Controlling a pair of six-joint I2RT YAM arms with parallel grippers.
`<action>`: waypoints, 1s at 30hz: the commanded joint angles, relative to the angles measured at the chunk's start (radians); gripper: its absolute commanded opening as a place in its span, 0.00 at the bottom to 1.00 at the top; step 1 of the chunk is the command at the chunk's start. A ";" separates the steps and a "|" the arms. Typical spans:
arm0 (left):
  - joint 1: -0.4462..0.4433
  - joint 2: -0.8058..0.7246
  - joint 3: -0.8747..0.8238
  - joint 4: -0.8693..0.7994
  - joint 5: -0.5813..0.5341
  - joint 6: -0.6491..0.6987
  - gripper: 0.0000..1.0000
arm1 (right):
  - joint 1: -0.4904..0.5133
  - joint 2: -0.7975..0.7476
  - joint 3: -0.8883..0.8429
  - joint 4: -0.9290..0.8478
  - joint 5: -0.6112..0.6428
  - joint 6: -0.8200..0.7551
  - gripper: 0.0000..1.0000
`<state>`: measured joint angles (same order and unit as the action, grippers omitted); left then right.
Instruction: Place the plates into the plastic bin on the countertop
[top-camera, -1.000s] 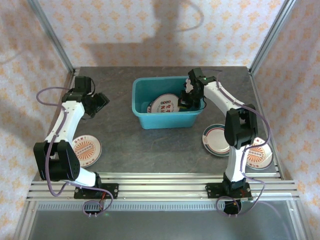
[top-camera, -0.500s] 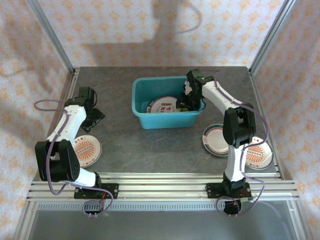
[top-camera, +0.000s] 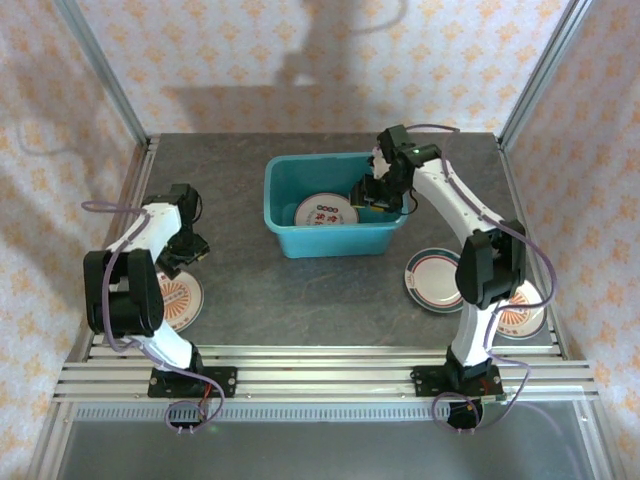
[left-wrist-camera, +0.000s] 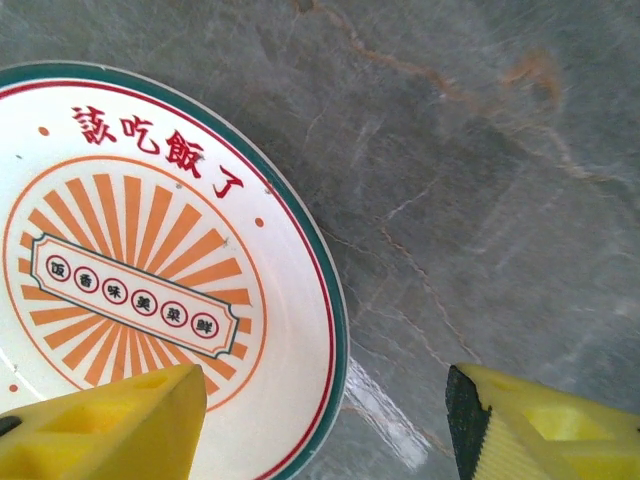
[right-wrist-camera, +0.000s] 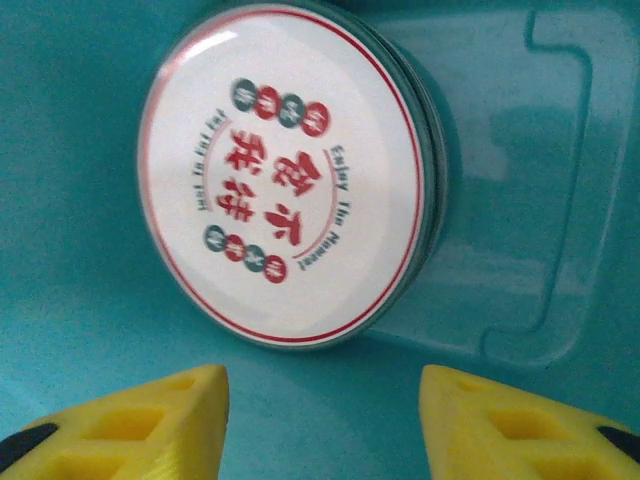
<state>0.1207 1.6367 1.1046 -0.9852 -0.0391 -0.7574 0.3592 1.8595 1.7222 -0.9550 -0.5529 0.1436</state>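
Since the sunburst plate (left-wrist-camera: 140, 290) lies flat on the worktop (left-wrist-camera: 480, 150) at the near left, with the left jaws standing wide and empty over its rim, the step in hand is judged to be the pickup of that plate. In the left wrist view one yellow pad (left-wrist-camera: 100, 425) overlaps the plate face and the other sits over bare stone, so the rim falls between them. Whether either pad touches the surface cannot be told.

Recommendation: a flat plate offers little edge to pinch from above. Tilt the jaws, set the outer pad against the rim and the inner pad on the face, and close only once the rim is seated. Lift slowly, as glazed ware is likely to slip.

The right jaws stand moderately apart, holding nothing, over the interior of the plastic bin (top-camera: 335, 240), above a red-lettered plate (right-wrist-camera: 285, 170) lying flat on its floor. That arm should rise straight up to clear the bin wall.

Two further plates, a teal-rimmed plate (top-camera: 432, 278) and an orange plate (top-camera: 520, 318), wait on the worktop at the right.
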 joint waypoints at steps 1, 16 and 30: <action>0.008 0.066 0.030 -0.039 -0.048 0.024 0.67 | 0.014 -0.064 0.034 -0.024 0.027 -0.047 0.53; 0.008 0.225 0.060 -0.081 -0.060 0.098 0.59 | 0.009 -0.099 -0.031 0.017 -0.015 -0.093 0.53; 0.012 0.152 -0.024 -0.081 -0.060 0.103 0.51 | -0.009 -0.083 -0.014 0.038 -0.040 -0.081 0.53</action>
<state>0.1204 1.8160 1.1244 -0.9913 -0.0463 -0.6712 0.3546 1.7893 1.6939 -0.9401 -0.5774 0.0727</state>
